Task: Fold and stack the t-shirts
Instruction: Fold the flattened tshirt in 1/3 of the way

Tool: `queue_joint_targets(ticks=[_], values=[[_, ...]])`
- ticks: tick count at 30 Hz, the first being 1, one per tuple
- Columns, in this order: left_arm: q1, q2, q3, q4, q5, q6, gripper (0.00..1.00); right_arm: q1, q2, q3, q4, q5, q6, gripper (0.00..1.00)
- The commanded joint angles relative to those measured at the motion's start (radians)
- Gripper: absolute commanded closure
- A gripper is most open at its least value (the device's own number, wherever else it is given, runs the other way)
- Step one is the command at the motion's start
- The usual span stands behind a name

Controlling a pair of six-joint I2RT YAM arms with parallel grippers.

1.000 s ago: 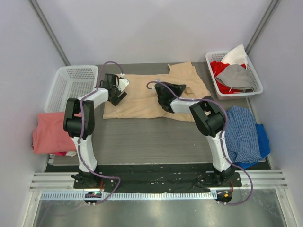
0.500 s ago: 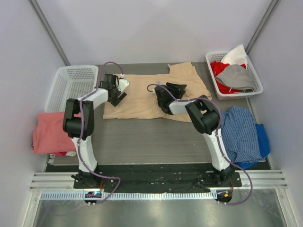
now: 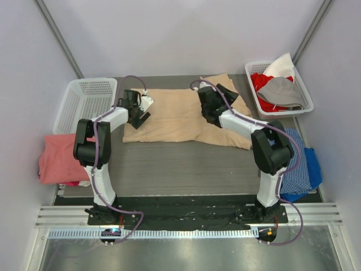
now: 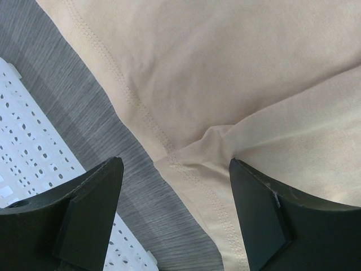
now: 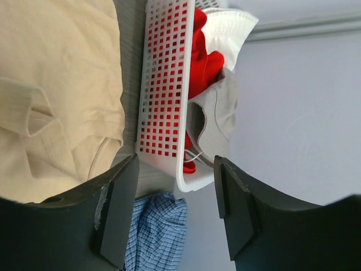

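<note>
The right basket (image 5: 158, 147) is sitting at the far right corner of the table (image 3: 169, 164). It is holding a red cloth (image 3: 260, 82), a grey cloth (image 3: 282, 90) lying over that, and a white cloth (image 3: 280, 66) poking over the far rim. The left basket (image 3: 84, 101) is sitting at the far left.

Between the baskets the tan shirt (image 3: 180, 116) is lying spread on the far half of the table, its right end reaching near the right basket. The pink shirt (image 3: 59, 158) is lying at the left edge, nearer than the left basket. At the right edge a checked cloth (image 3: 290, 169) is lying over a blue cloth (image 3: 313, 166).

The left gripper (image 4: 174, 169) is hovering over the tan shirt's left hem, just beside the left basket, its jaws standing apart and gripping nothing. The right gripper (image 5: 176, 164) is hanging over the shirt's far right part and facing the right basket, its jaws also standing apart and gripping nothing. The right arm is crossing above the shirt's near right corner and hiding part of the checked cloth.
</note>
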Motion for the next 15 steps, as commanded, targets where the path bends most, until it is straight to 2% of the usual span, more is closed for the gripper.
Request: queue_joint_targets(ticks=[1,10,15], values=[[-0.001,-0.068,-0.018,0.008,0.019,-0.008,0.19,-0.067,-0.093,-0.037,-0.254,-0.124,0.236,0.37],[-0.001,-0.125,-0.047,-0.017,0.026,-0.014,0.19,-0.150,-0.164,-0.163,-0.366,-0.374,0.353,0.37],[-0.002,-0.145,-0.055,-0.051,0.036,-0.024,0.18,-0.162,-0.150,-0.194,-0.380,-0.434,0.376,0.37]])
